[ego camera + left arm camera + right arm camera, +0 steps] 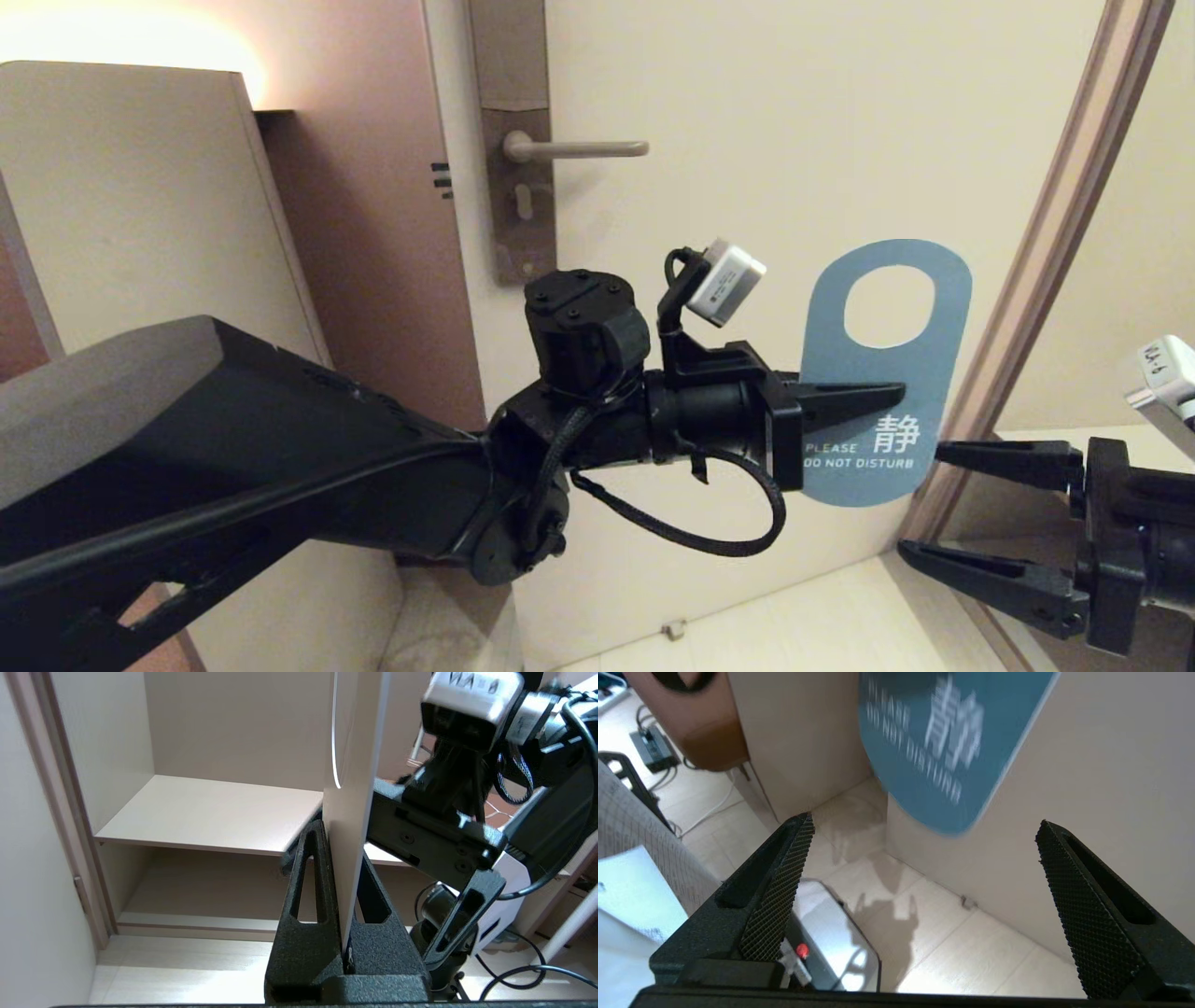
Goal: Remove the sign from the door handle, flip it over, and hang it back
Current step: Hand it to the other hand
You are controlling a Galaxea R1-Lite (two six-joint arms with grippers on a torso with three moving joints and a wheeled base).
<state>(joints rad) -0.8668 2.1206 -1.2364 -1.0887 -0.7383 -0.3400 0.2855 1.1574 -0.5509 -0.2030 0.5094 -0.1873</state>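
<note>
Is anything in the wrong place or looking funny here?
Yes. The sign is not on the door handle; the left gripper is shut on it, holding it out in the air, blue side showing, below and to the right of the bare handle. The right gripper waits open beside it.

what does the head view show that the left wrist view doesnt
Only the head view shows the bare door handle and the sign's blue PLEASE DO NOT DISTURB face, held off the handle. Only the left wrist view shows the sign edge-on with its pale other side, pinched between the left gripper's fingers, plus a shelf. Both show the left gripper shut on the sign and the open right gripper close by.
</note>
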